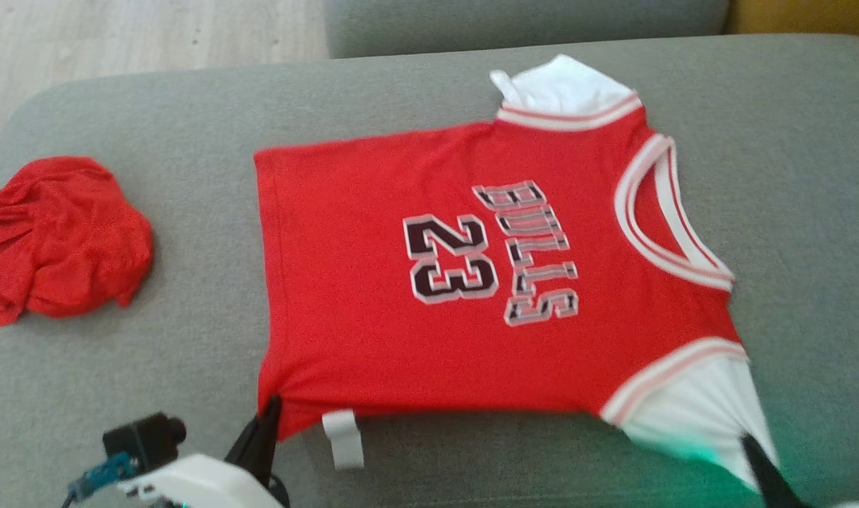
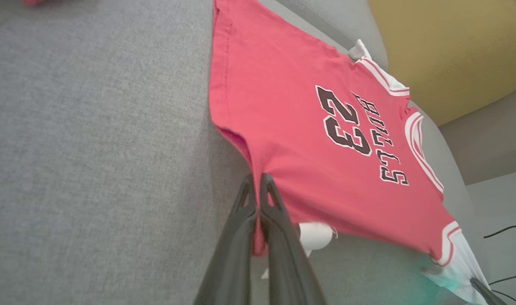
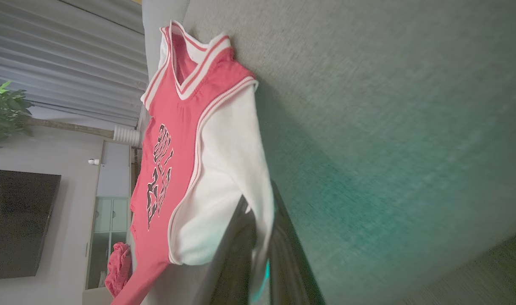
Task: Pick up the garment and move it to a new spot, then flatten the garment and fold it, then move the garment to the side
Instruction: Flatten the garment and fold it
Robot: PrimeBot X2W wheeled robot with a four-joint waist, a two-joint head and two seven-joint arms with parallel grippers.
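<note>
The left gripper (image 2: 254, 186) is pinched tight on the near hem corner of the jersey (image 1: 373, 331), with red cloth squeezed between its fingers. A white label (image 1: 343, 437) hangs just beside that grip. The right gripper (image 3: 258, 220) is clamped on the near white sleeve (image 3: 224, 169), and the fabric runs down between its fingers.

The jersey lies front up on the grey sofa (image 1: 154, 367), spread mostly flat. Its hem is toward the robot's left and its collar (image 1: 655, 226) toward the right, and its near edge is stretched between the two grippers. At the far edge the other sleeve (image 1: 563, 88) is bunched and partly tucked under. A crumpled red cloth (image 1: 56, 240) lies well apart on the left.

The jersey looks light, thin and limp. It will likely sag between the grips, and any part left on the rough sofa fabric will probably drag and wrinkle. It is not fragile, but a shallow pinch could slip. Corners and seamed edges are the best places to hold it: the hem corner, and the sleeve close to its striped band. Keeping the near edge taut should carry it flat.
</note>
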